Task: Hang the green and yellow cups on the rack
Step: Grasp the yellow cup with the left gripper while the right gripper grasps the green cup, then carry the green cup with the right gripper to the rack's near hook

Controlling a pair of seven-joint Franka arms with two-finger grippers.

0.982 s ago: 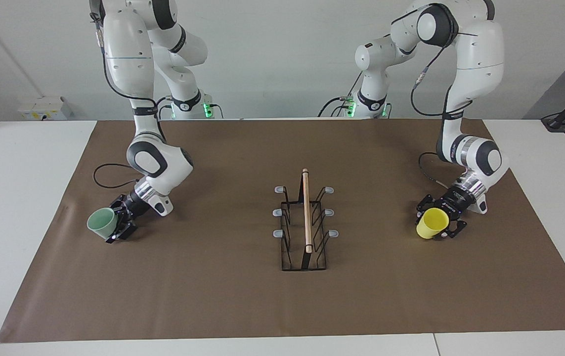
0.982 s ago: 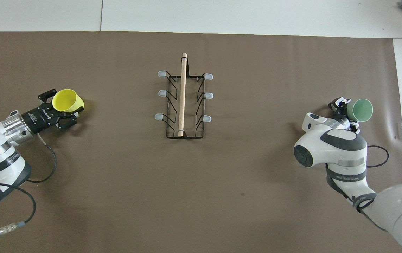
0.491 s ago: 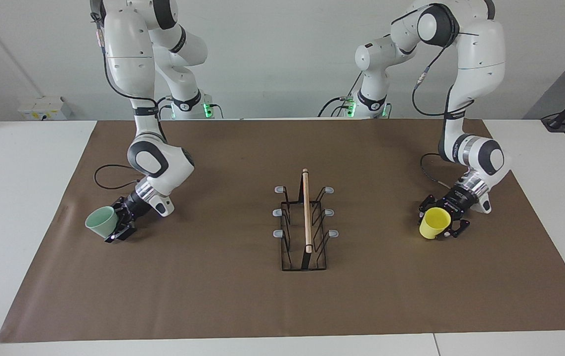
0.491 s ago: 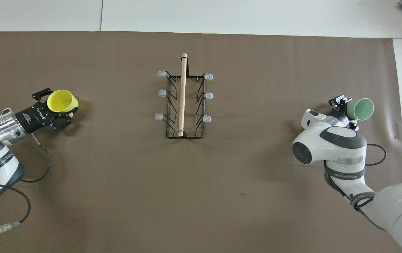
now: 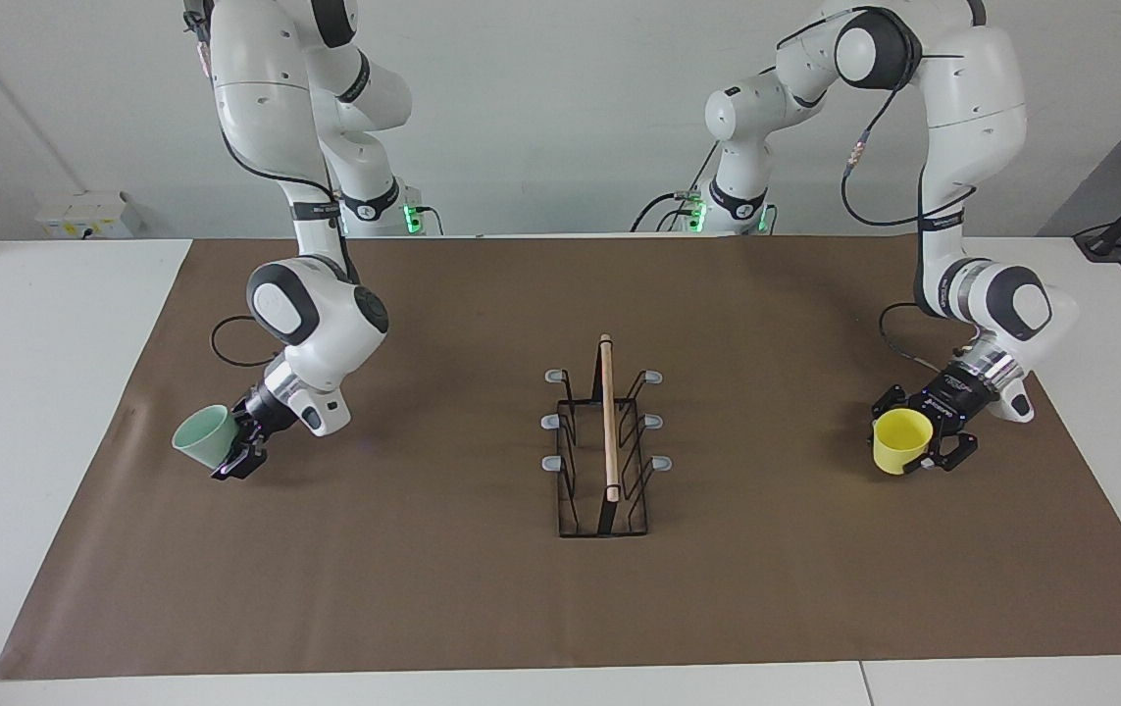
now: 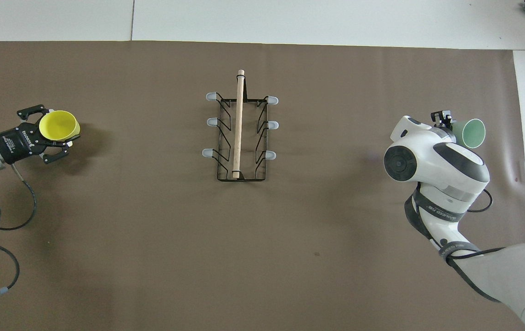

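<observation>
Now both cups are off the surface: the left tool [image 5: 925,446] grips the yellow cup [image 5: 901,440] and has swung outward, the right tool [image 5: 242,444] holds the green cup [image 5: 203,437], just clamped. The rack [image 5: 605,446] stands mid-surface, prongs bare; carrying inward looks next.
</observation>
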